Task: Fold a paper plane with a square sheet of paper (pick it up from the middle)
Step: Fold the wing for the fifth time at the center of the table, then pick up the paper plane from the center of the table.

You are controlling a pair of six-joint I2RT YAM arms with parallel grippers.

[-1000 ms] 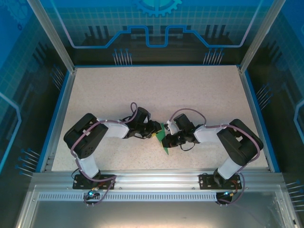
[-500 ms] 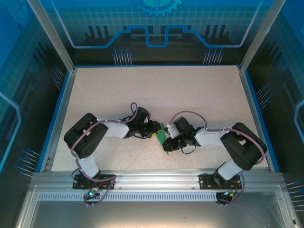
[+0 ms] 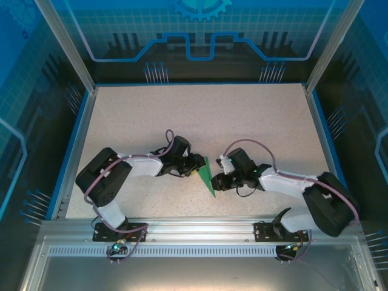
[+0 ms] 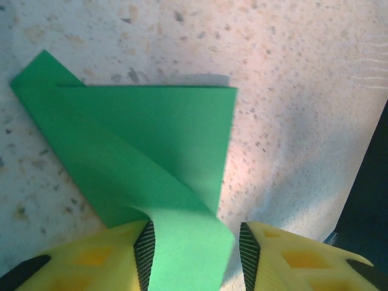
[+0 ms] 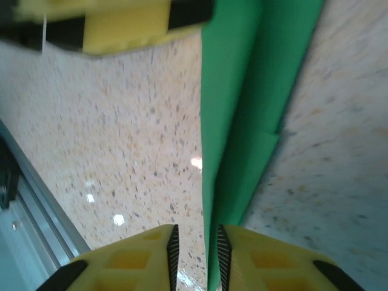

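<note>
Unmoved since a second ago, the paper (image 3: 208,180) is laid as a slim folded wedge on the table (image 3: 242,121), between both arms. It is judged light, limp and easily creased, best pinched across its layered middle. The left fingers (image 3: 196,172) are half parted around a flap, unclamped. The right fingers (image 3: 217,180) are narrowly parted beside one edge, nothing gripped.

Headcount from where I'm standing:
- tabletop (image 3: 242,115): 1
- arms: 2, a left arm (image 3: 139,167) and a right arm (image 3: 291,182)
- jaws: 2 sets, one per arm
- yellow fingers (image 4: 91,257): 2 per set, 4 total
- green paper (image 3: 208,179): 1 piece, folded and layered, but a single item
- cables: 2, a left cable (image 3: 168,138) and a right cable (image 3: 248,144), one looped over each arm
- aluminium uprights (image 3: 66,45): 2, one at each back corner
</note>
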